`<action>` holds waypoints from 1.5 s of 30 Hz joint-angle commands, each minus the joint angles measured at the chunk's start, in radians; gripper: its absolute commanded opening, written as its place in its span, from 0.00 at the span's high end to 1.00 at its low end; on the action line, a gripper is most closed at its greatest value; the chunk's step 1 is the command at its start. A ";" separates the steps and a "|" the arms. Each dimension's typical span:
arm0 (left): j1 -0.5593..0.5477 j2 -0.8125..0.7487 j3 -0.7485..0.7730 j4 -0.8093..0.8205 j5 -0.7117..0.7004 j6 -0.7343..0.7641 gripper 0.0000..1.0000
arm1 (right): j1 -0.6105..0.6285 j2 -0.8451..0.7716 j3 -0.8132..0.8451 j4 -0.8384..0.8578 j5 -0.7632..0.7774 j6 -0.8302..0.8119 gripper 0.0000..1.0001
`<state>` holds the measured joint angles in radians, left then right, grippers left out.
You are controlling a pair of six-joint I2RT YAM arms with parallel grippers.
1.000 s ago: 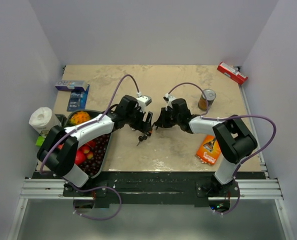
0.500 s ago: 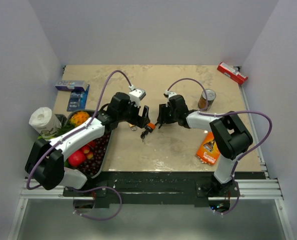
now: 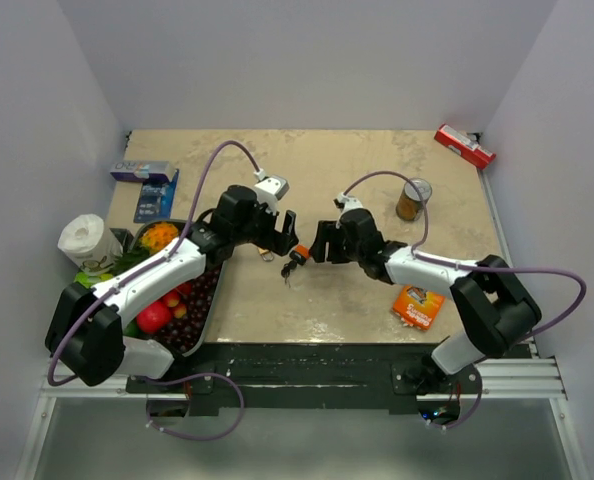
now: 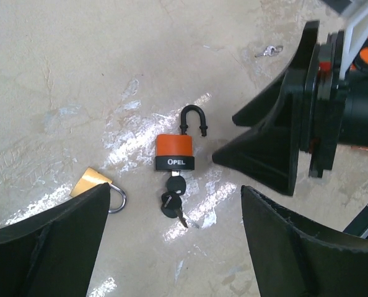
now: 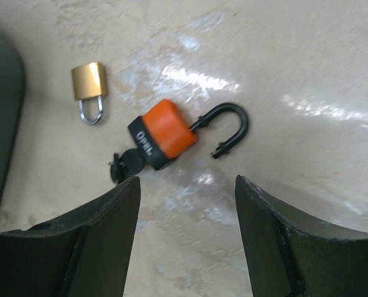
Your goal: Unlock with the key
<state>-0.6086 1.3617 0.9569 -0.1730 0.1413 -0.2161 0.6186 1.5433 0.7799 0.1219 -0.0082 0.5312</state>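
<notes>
The orange padlock [image 4: 175, 151] lies flat on the table with its black shackle [image 4: 193, 119] swung open. The key [image 4: 178, 184] is in its base; only the black head shows. A second black-headed key [image 4: 171, 204] hangs off the first by a ring. My left gripper [image 4: 175, 198] is open above the keys and touches nothing. My right gripper [image 5: 187, 182] is open too, just short of the padlock [image 5: 162, 136] and holding nothing. From above, the padlock [image 3: 298, 259] lies between the left gripper [image 3: 285, 232] and the right gripper [image 3: 317, 242].
A small brass padlock [image 4: 91, 182] lies just left of the orange one. A dark tray [image 3: 209, 312] of fruit sits at the near left. A can [image 3: 413, 198], an orange packet [image 3: 417, 305], a red box [image 3: 464, 146], blue boxes [image 3: 147, 172] and a paper roll [image 3: 84, 240] ring the work area.
My right gripper has opened and let go of the padlock, which now lies on the table with the key in it. My left gripper has opened a little wider and pulled back.
</notes>
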 commanded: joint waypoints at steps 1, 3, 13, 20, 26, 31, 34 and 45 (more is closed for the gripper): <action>0.006 -0.035 -0.010 0.029 -0.017 0.017 0.10 | 0.064 -0.012 -0.050 0.097 0.017 0.127 0.34; 0.006 -0.035 -0.012 0.029 -0.019 0.015 0.10 | 0.076 0.003 -0.041 0.113 0.020 0.138 0.33; 0.006 -0.041 -0.015 0.027 -0.022 0.029 0.09 | 0.087 0.155 0.051 0.117 0.051 0.142 0.32; 0.007 -0.039 -0.015 0.029 -0.017 0.029 0.09 | 0.089 0.253 0.117 0.131 0.057 0.141 0.31; 0.007 -0.033 -0.014 0.027 -0.005 0.029 0.09 | 0.093 0.290 0.206 0.075 0.100 0.090 0.31; 0.007 -0.033 -0.014 0.026 -0.005 0.029 0.09 | 0.128 0.299 0.274 -0.025 0.215 0.043 0.31; 0.007 -0.033 -0.012 0.026 -0.005 0.027 0.09 | 0.138 0.299 0.265 -0.047 0.243 0.038 0.31; 0.168 -0.101 -0.066 0.096 0.078 -0.101 0.07 | 0.191 0.308 0.262 -0.116 0.342 0.035 0.31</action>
<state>-0.5438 1.3212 0.9283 -0.1654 0.1333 -0.2379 0.7940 1.8523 1.0191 0.0933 0.2523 0.5713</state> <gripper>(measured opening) 0.923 0.691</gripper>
